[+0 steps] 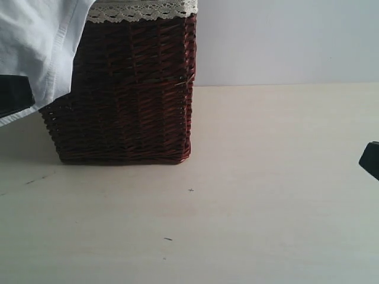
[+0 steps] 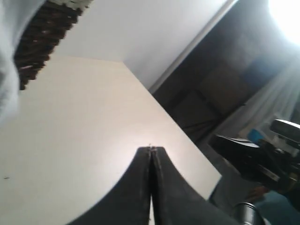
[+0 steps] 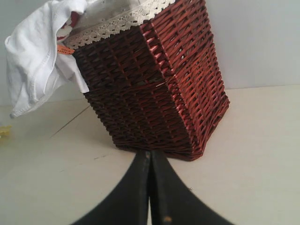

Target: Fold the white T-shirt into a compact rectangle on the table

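1. While no fold had yet been made, the white T-shirt (image 1: 35, 41) hung bunched over the rim of a dark red-brown wicker basket (image 1: 130, 94). Part of it was tucked inside and part draped down the outer wall, and none of it was laid flat on the table (image 1: 266, 207).
2. Neither arm held anything. The left end effector (image 2: 151, 151) was clenched, jaws pressed together over bare tabletop. The right end effector (image 3: 150, 153) was likewise closed on nothing, its tip pointed toward the basket's foot.
3. Judged from this, the whole job lay ahead: the shirt had to be drawn out of the basket, spread on the table and folded into a compact rectangle.
4. The shirt looked soft, thin and limp, with creased white cotton and a stitched hem along its hanging edge. The right wrist view showed a glimpse of red among the folds.
5. The basket was stiff and boxy, tightly woven in ribbed rows and slightly wider at the top, with a cream lace trim (image 1: 142, 10) round its rim.
6. The table was flat, smooth and matte, pale cream with a few small dark specks.
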Controlling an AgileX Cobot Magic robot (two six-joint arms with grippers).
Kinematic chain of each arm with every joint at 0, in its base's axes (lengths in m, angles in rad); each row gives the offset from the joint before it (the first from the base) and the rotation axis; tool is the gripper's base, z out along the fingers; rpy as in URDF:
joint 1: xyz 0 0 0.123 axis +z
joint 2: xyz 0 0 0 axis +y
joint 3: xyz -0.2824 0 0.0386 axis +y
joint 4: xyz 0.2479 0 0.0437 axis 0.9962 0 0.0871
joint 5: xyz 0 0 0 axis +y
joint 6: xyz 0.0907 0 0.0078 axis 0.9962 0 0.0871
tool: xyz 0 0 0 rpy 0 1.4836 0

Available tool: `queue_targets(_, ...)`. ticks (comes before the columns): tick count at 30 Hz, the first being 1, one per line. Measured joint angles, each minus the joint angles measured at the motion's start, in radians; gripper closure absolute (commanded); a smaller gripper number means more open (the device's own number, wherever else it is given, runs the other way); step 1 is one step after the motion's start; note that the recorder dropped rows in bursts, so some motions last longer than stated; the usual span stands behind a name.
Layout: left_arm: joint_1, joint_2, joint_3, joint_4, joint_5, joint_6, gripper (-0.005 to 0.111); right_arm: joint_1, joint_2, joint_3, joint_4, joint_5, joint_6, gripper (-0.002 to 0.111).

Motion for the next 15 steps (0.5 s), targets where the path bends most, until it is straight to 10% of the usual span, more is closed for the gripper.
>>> queue_targets(15, 0.0, 0.0, 0.0, -0.062, -0.18, 0.0, 0.107, 0.0, 0.001, 0.0, -0.002, -0.014, 0.011, 0.108)
